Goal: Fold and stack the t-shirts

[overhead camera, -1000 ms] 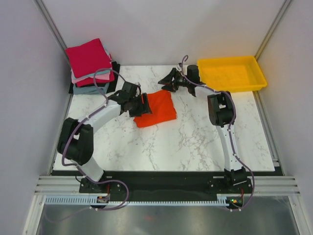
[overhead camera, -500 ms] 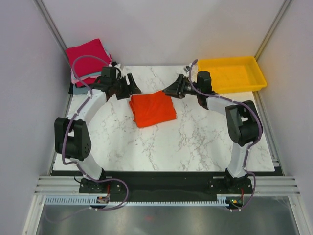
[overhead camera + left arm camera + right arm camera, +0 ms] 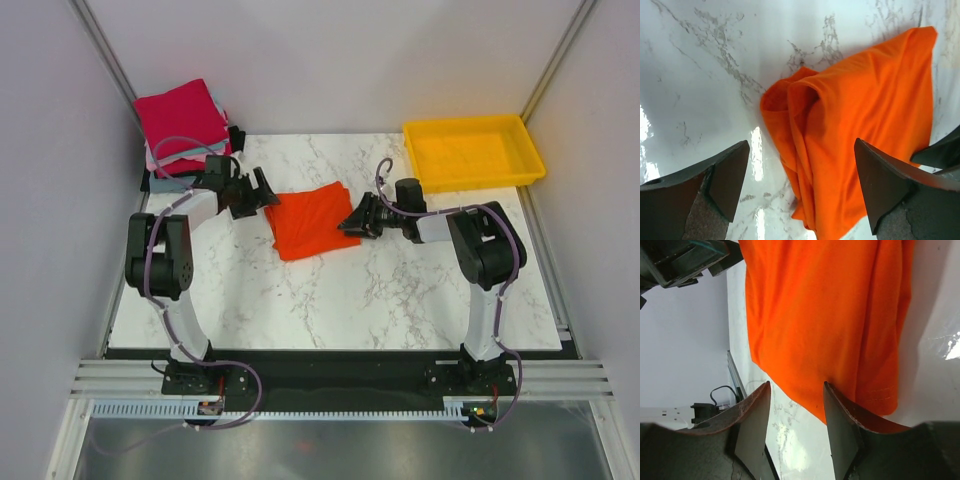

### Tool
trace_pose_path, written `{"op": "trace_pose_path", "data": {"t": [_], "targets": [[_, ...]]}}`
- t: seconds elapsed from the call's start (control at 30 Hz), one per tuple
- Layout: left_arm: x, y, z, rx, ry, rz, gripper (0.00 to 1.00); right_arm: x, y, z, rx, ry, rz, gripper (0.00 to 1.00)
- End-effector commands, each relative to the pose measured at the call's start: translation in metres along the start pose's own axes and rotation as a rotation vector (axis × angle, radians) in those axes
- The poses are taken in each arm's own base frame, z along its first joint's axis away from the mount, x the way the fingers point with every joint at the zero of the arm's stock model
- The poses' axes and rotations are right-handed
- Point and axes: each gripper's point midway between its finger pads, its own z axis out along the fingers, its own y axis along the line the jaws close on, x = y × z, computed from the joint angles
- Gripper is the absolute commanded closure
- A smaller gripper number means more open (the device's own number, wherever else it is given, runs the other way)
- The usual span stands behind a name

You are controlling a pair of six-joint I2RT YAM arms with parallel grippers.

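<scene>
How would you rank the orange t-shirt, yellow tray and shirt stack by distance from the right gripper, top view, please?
1. orange t-shirt, just left of the right gripper
2. yellow tray, back right
3. shirt stack, back left

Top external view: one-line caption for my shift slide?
Left gripper and right gripper, both open, flank the orange-red t-shirt on the marble table; folded stack back-left, yellow tray back-right.

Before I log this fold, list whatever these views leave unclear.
- Top external: the stack is mostly covered by its crimson t-shirt, so the number of shirts below is unclear.
- Right wrist: the orange t-shirt runs off the top edge.
- Top external: whether the right gripper touches that shirt is too small to tell.
</scene>
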Motion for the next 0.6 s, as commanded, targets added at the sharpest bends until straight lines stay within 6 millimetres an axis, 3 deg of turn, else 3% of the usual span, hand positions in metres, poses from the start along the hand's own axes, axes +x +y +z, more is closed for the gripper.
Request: {"op": "trace_pose_path", "data": {"t": [0.0, 0.2, 0.43, 0.57], "targets": [[0.004, 0.0, 0.019, 0.049, -0.007, 0.024, 0.07, -0.006, 0.0, -0.004, 0.024, -0.022, -0.09, 0.46], [0.011, 0.005, 0.044, 0.078, 0.011, -0.014, 0.07, 0.007, -0.024, 0.001, 0.049, 0.003, -0.056, 0.48], [0.013, -0.002, 0.047, 0.1, 0.021, -0.057, 0.13, 0.01, -0.036, 0.0, 0.057, 0.008, -0.037, 0.48], [0.032, -0.01, 0.054, 0.088, 0.065, -0.061, 0.19, 0.007, -0.039, -0.002, 0.051, 0.0, -0.031, 0.48]]}}
